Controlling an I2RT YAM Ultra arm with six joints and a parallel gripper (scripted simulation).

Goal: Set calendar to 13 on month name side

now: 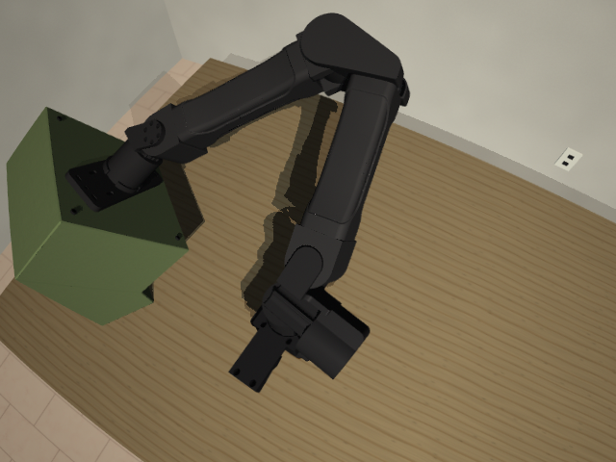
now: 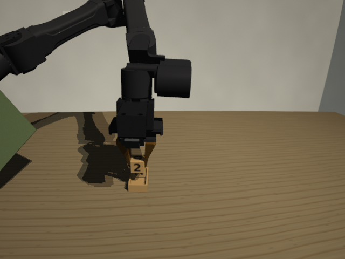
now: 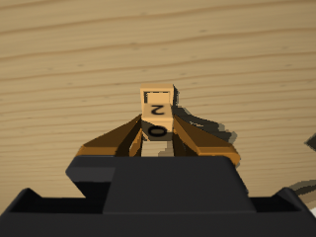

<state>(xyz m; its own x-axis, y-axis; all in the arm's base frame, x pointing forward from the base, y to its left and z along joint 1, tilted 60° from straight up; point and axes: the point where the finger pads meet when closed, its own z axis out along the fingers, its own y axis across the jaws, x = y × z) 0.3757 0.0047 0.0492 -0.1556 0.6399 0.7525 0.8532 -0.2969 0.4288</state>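
A light wooden tray (image 2: 137, 187) (image 3: 158, 88) lies on the table, one end showing past the gripper. My gripper (image 2: 137, 166) (image 3: 157, 118) is shut on a wooden cube (image 2: 134, 170) (image 3: 147, 111) above the tray. The cube looks tilted, with a 2 on the face toward the exterior camera and a 0 on the shaded face above it. Part of a dark mark shows just below it inside the tray; whether it belongs to the other cube I cannot tell. The month's name cannot be read. In the top view the arm hides the tray and cubes.
The arm's green base block (image 1: 99, 253) (image 2: 11, 128) stands on the wooden table (image 1: 473, 322) (image 2: 236, 195) on the left. The arm's shadow falls on the table left of the tray in the exterior view. A wall stands behind the table.
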